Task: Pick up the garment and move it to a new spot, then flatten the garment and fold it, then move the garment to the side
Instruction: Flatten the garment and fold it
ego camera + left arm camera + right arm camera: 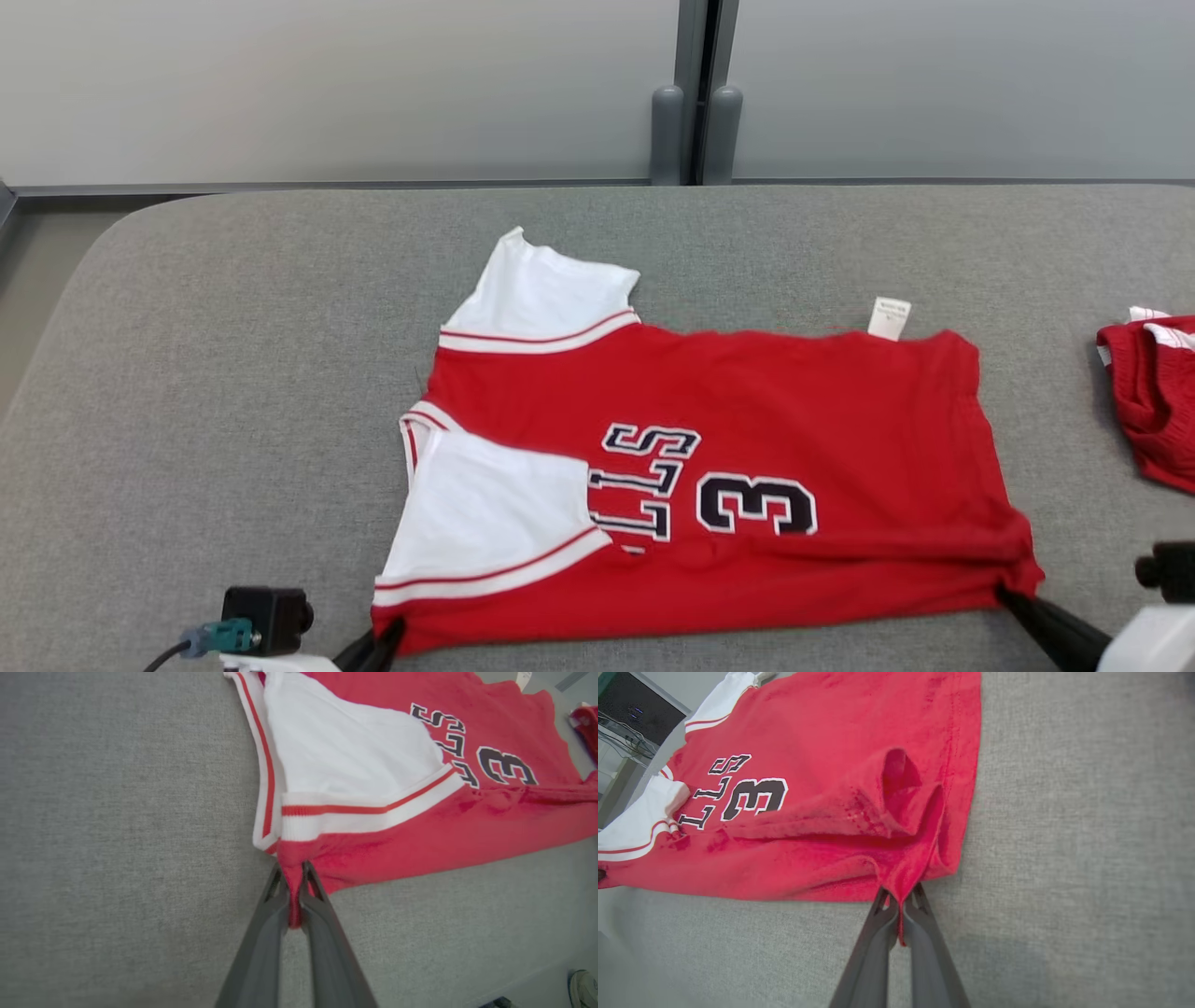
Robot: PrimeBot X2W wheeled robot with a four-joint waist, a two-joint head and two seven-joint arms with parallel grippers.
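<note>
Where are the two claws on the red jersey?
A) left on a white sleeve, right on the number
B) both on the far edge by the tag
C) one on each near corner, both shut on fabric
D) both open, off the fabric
C: the left claw pinches the near corner of the jersey below the white sleeve, and the right claw pinches the near hem corner.

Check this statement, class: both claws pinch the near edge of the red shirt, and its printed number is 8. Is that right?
One slip: the head view shows the number is 3, not 8. The left claw and right claw do both pinch the near edge of the red shirt.
</note>
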